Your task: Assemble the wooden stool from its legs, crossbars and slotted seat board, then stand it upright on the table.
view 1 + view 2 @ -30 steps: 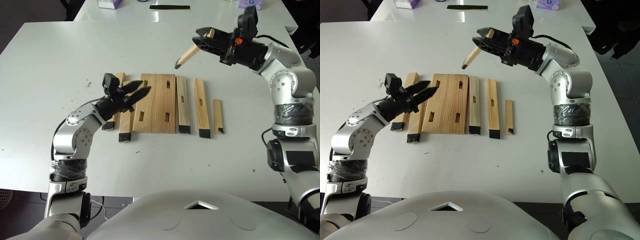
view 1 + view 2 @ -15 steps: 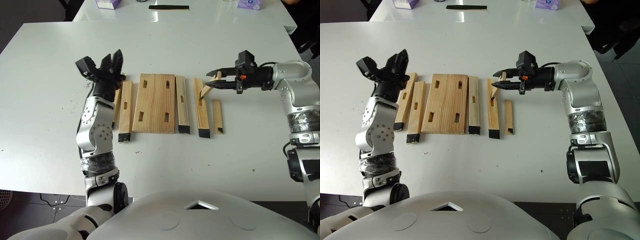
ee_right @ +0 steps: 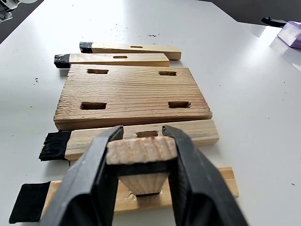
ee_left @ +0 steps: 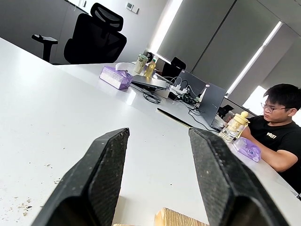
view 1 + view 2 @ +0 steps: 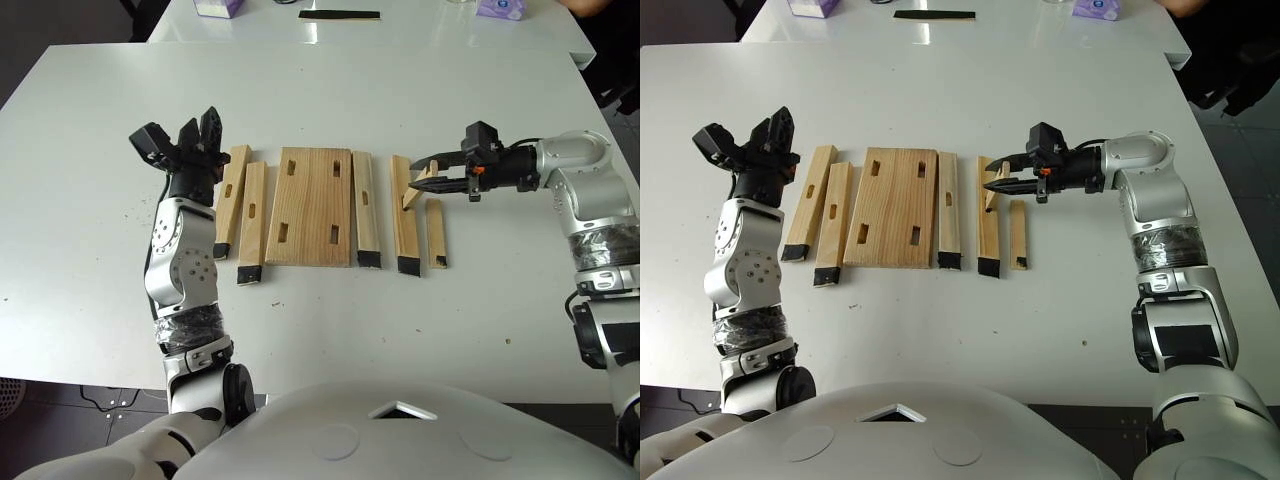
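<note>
The slotted seat board [image 5: 310, 205] lies flat mid-table. Two legs [image 5: 240, 205] lie to its left and two more [image 5: 366, 208] [image 5: 403, 222] to its right, black tips toward me. A short crossbar [image 5: 436, 232] lies at the far right. My right gripper [image 5: 424, 177] is shut on another crossbar [image 3: 141, 151], held tilted with its lower end on the outer right leg [image 3: 127, 197]. My left gripper [image 5: 202, 132] stands open and raised beyond the far end of the left legs, fingers [image 4: 106, 172] apart with nothing between them.
Wood crumbs [image 5: 178, 168] dot the table beside the left arm. A second table behind carries purple packs [image 5: 218, 7] [image 5: 497, 8] and a black strip [image 5: 338, 14]. Bare white table surrounds the row of parts.
My right arm came down from high over the table and set the held crossbar onto the right leg. My left arm swung off the left legs and rose upright, drifting left.
</note>
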